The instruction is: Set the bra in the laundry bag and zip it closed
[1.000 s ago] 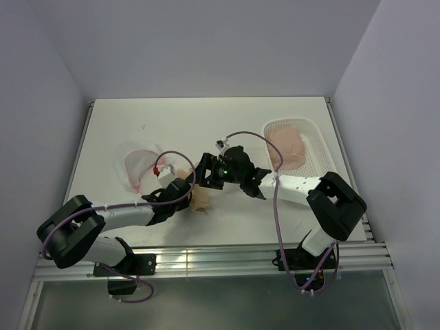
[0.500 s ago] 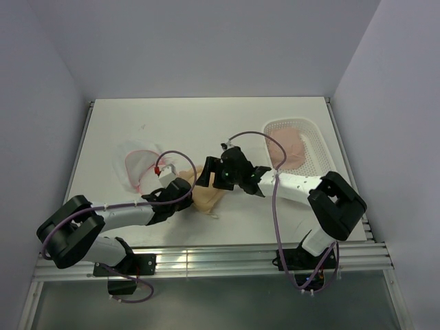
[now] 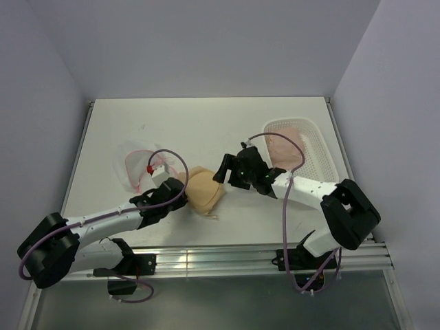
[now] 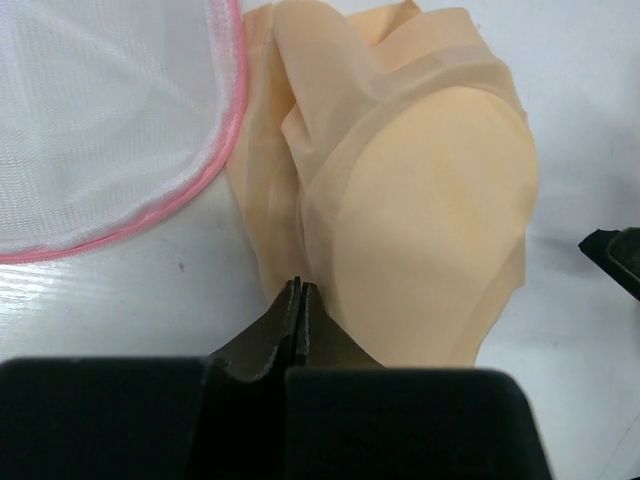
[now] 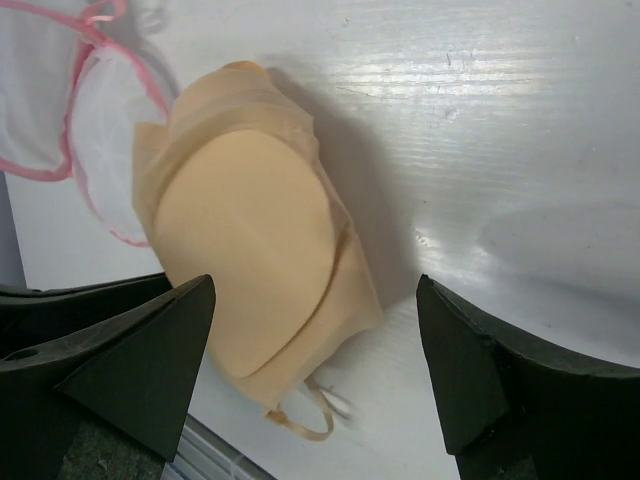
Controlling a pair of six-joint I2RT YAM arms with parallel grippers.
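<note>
Bra (image 4: 430,210), soft and floppy, wants a near-hem pinch, where clenched left fingers (image 4: 283,335) seemingly hold it; right fingers (image 5: 130,370) gape empty.

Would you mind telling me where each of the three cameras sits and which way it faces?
Top: fixed above and behind, looking down on the table; left arm, right arm, bag, bra and basket show.
Left wrist: rides the left arm, looking along its shut jaws at bra and bag.
Right wrist: rides the right arm, looking down between its open jaws at the bra.
Shared: both wrist views show bra and bag rim.
</note>
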